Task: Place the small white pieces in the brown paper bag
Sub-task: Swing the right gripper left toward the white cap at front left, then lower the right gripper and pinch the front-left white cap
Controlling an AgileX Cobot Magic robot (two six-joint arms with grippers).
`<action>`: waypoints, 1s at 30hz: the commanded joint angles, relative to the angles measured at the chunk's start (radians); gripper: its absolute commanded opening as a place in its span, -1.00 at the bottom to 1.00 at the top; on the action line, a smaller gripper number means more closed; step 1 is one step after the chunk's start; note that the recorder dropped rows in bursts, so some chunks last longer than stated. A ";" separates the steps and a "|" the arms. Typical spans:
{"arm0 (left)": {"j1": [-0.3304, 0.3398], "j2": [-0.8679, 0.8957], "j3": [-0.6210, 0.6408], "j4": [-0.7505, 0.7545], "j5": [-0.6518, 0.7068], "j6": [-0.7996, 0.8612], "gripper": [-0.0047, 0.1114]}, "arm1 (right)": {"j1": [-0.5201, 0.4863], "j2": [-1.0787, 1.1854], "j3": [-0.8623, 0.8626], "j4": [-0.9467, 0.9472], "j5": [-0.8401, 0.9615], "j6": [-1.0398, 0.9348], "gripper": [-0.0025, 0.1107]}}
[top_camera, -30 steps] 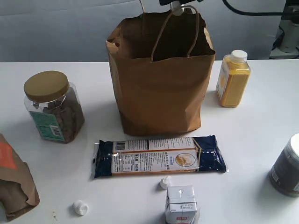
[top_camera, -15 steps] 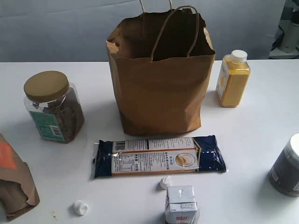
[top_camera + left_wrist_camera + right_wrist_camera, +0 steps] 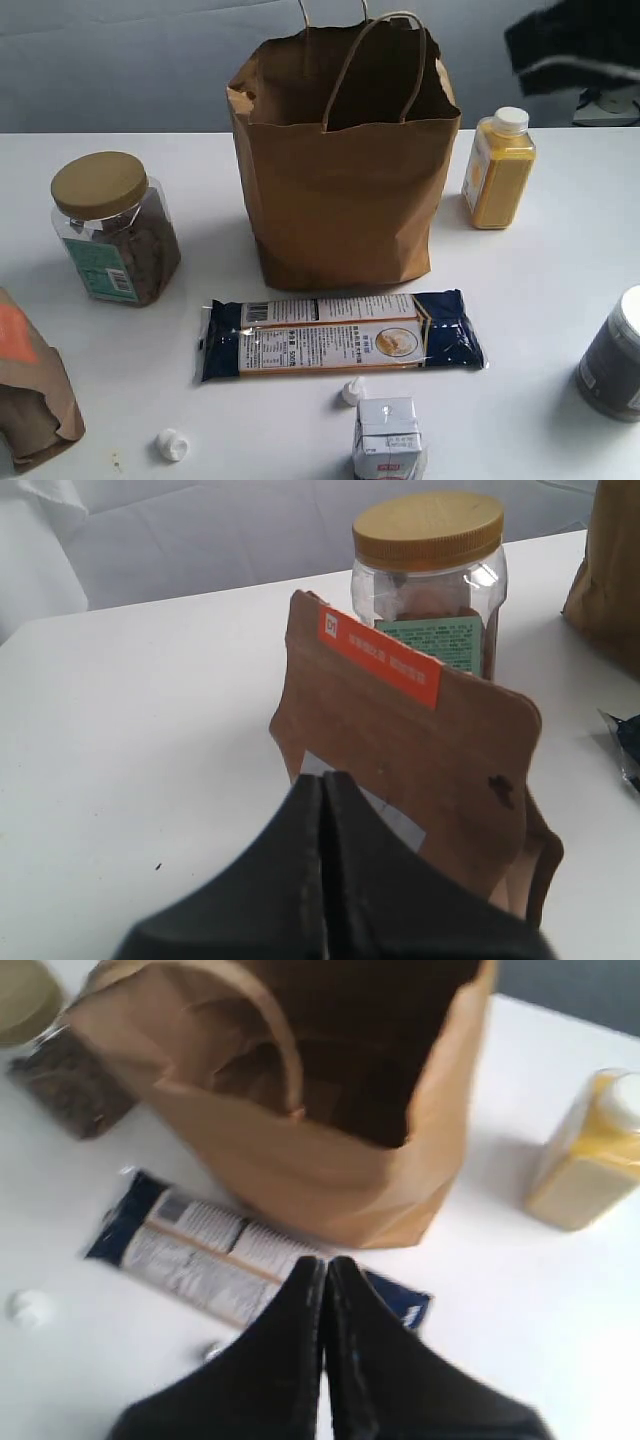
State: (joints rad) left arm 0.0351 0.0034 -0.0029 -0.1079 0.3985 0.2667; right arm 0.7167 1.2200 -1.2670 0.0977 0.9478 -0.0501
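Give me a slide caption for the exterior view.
Brown paper bag stands upright behind a blue packet; one small white piece lies beside the carton, another farther left.

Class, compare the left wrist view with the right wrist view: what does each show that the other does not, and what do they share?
Only the left wrist view: the smaller bag with the orange label and the left hand, shut. Only the right wrist view: the yellow bottle, a small white piece and the right hand, shut. Both: the jar, the brown paper bag and at least an edge of the blue packet.
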 commanded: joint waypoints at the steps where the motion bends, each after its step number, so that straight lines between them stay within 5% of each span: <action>1: -0.008 -0.003 0.003 -0.009 -0.006 -0.002 -0.92 | 0.145 -0.004 0.094 0.105 -0.024 -0.067 -0.96; 6: -0.008 -0.003 0.003 -0.009 -0.006 -0.002 -0.92 | 0.409 0.101 0.118 0.062 -0.062 -0.027 -0.96; 10: -0.008 -0.003 0.003 -0.009 -0.006 -0.002 -0.92 | 0.530 0.241 0.118 0.043 -0.126 -0.025 -0.96; 14: -0.008 -0.003 0.003 -0.009 -0.006 -0.002 -0.92 | 0.566 0.395 0.099 0.070 -0.165 -0.025 -0.88; 21: -0.008 -0.003 0.003 -0.009 -0.006 -0.002 -0.92 | 0.567 0.638 -0.027 0.222 -0.162 -0.073 -0.09; 30: -0.008 -0.003 0.003 -0.009 -0.006 -0.002 -0.92 | 0.571 0.859 -0.220 0.271 -0.159 -0.075 -0.06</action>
State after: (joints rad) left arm 0.0351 0.0034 -0.0029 -0.1079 0.3985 0.2667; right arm 1.2804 2.0354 -1.4400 0.3504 0.7970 -0.1124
